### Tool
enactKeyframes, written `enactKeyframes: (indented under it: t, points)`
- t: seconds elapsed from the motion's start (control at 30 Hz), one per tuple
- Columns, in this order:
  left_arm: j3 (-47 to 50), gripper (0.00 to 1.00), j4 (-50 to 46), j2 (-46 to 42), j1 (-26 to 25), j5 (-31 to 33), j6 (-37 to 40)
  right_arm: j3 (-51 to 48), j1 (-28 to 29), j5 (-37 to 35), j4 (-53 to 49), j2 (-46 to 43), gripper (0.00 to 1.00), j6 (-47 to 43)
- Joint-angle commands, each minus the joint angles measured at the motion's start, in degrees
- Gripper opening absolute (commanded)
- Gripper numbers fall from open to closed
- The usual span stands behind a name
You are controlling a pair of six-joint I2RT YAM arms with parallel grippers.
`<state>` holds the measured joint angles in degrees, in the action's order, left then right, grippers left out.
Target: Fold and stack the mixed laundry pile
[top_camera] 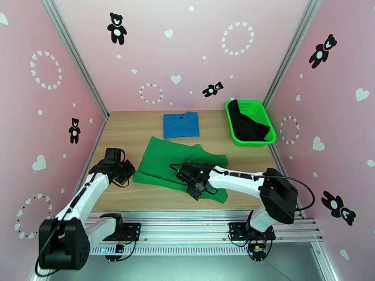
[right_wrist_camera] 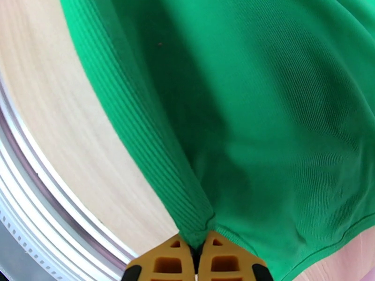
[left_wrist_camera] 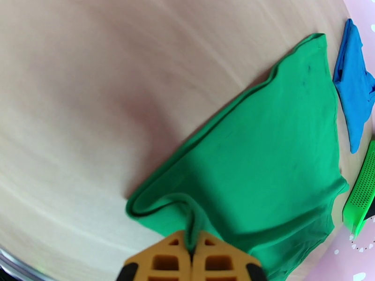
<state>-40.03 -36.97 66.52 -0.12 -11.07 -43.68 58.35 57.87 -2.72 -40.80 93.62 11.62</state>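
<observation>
The bright green garment lies spread on the middle of the wooden table. My left gripper is at its left corner; in the left wrist view it is shut on a pinched fold of the green cloth. My right gripper is at the garment's near edge, and the right wrist view has it shut on the ribbed hem of the green cloth. Behind it, the blue T-shirt lies folded flat. The black garment rests in the basket.
A bright green mesh basket stands at the back right of the table. Pink walls close in the left, back and right sides. A metal rail runs along the near edge.
</observation>
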Motion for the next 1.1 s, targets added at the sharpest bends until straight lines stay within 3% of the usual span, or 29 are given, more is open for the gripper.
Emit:
enactKeyframes:
  t: [0.0,0.1,0.13,0.3,0.4,0.63,0.67,0.73,0.77,0.8,0.9,1.07]
  points:
    - [-2.8,0.09,3.2,3.0,-0.5,2.9,1.8,1.5,-1.1,0.1,-0.7,2.2,0.0,-0.9]
    - [-5.1,0.18,3.4,6.5,-0.8,4.0,2.7,1.7,-2.4,-0.9,0.3,2.8,0.0,0.5]
    - [-5.9,0.27,3.5,7.6,-0.9,4.1,2.9,1.6,-2.9,-1.3,0.6,3.1,0.0,1.2]
    - [-9.7,0.76,4.7,12.7,-1.0,3.5,4.7,1.3,-4.2,-4.6,1.1,3.2,0.31,6.3]
    - [-12.4,0.97,4.3,14.1,-1.0,4.2,6.7,1.1,-5.0,-7.3,1.2,1.7,0.36,10.7]
    - [-14.3,0.98,1.1,13.0,-2.2,5.4,8.9,1.2,-6.9,-12.2,1.8,-1.4,0.36,18.1]
    - [-13.8,0.96,0.7,12.7,-2.6,5.3,9.0,1.2,-7.0,-12.4,1.9,-1.5,0.36,18.6]
    - [-12.4,0.79,-0.3,11.9,-4.0,5.3,9.2,1.2,-7.0,-12.5,2.1,-1.6,0.35,19.5]
    - [-11.4,0.61,-0.9,11.3,-5.1,5.3,9.2,1.0,-7.0,-12.1,2.2,-2.0,0.33,19.9]
    - [-10.3,0.34,-1.6,10.7,-6.1,5.4,9.1,0.6,-7.0,-11.2,2.6,-2.4,0.32,20.0]
    - [-7.3,0.0,-3.4,9.1,-9.6,5.5,8.5,-1.1,-6.9,-9.3,3.1,-4.9,0.27,20.9]
    - [-1.7,0.0,-5.2,6.2,-14.5,5.1,6.9,-4.8,-6.9,-8.2,3.7,-10.7,0.21,22.6]
